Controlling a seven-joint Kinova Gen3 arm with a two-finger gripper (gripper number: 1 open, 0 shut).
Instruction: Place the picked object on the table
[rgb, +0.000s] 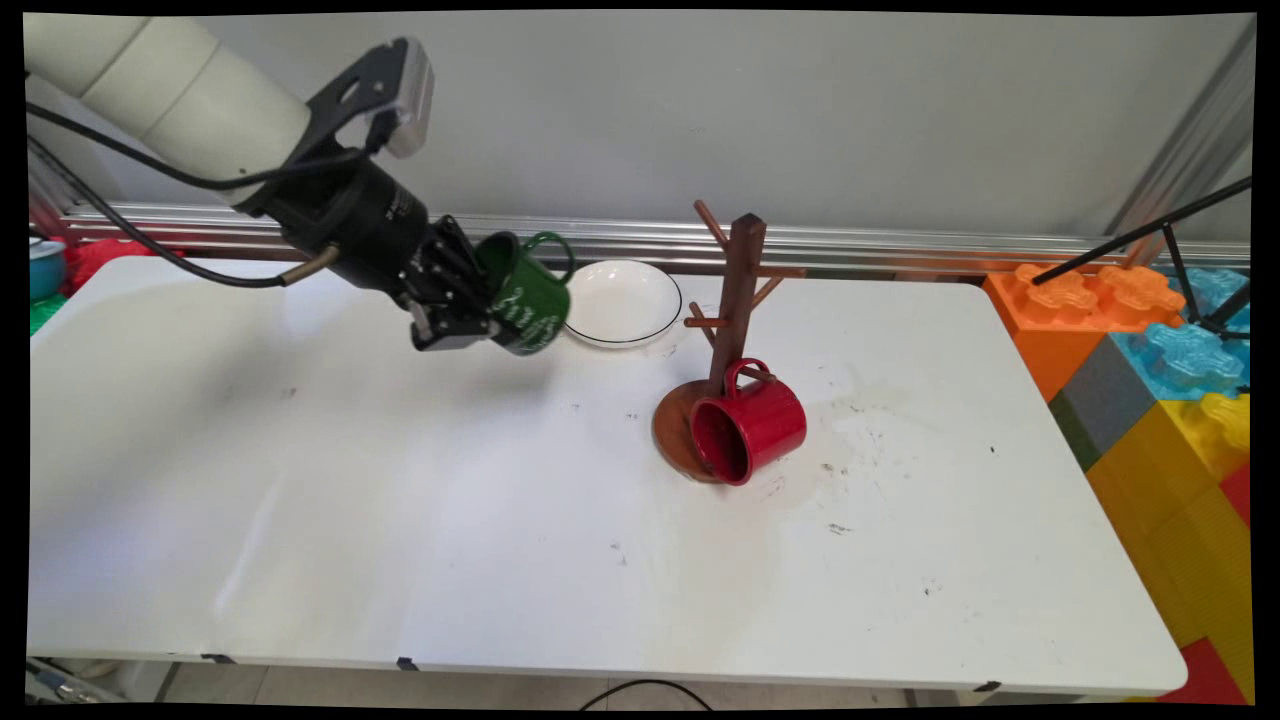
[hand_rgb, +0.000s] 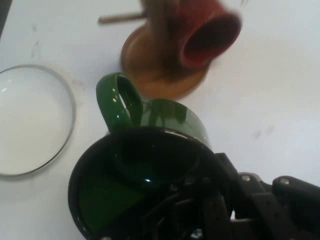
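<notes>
Reaching in from the upper left, the black two-finger gripper (rgb: 478, 300) is seen raised above the white table (rgb: 300, 480), its jaws clamped on the rim of a green enamel mug with white lettering (rgb: 527, 296). The mug is held clear of the tabletop and tilted, with its loop handle turned up and towards the wall. In the hand view one finger (hand_rgb: 210, 210) is seen reaching inside the mug's dark mouth. Just to the right of the mug, a shallow white plate with a thin dark rim (rgb: 622, 301) lies on the table near the far edge. Further right stands a brown wooden mug tree with a round base and slanted pegs (rgb: 737, 285). A red enamel mug (rgb: 748, 423) is hung by its handle on a low peg, its mouth facing forward and down over the base.
</notes>
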